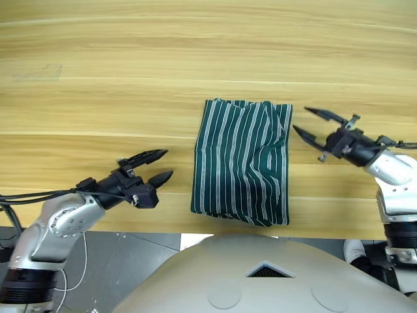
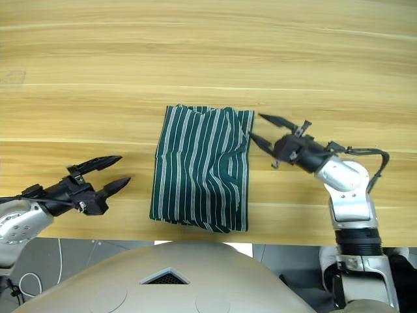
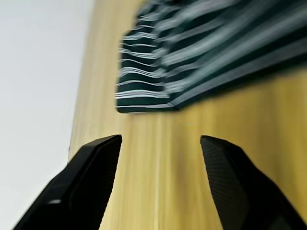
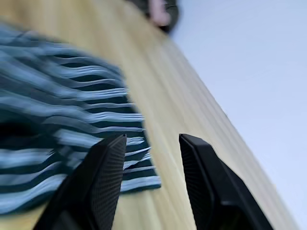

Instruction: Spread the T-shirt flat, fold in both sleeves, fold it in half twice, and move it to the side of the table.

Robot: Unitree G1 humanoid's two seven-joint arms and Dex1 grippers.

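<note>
The T-shirt (image 1: 241, 163) lies as a folded rectangle, dark green with thin white stripes, on the wooden table (image 1: 98, 78), close to the near edge and about in the middle of the head view. Its long axis goes from 12 o'clock to 6 o'clock, and the cloth has some wrinkles in the middle.

The right gripper (image 1: 300, 119) is at 3 o'clock of the shirt, beside the far right corner. Its two fingers are spread apart and hold nothing, and the tips point toward 9 o'clock, just beside the right edge of the cloth. The left gripper (image 1: 168, 163) is at 9 o'clock of the shirt, also spread wide and holding nothing. It points toward 3 o'clock, with a strip of bare wood between its tips and the left edge. So the right arm is the nearer one.

I judge that the sleeves are already folded in and that the folding is done or almost done. What remains is perhaps one more fold along the long axis, then the move to the side.

The table top is smooth and pale, and much bare wood lies toward 12 o'clock and toward 9 o'clock. Past the near edge is a grey floor with a cable (image 1: 71, 274)
</note>
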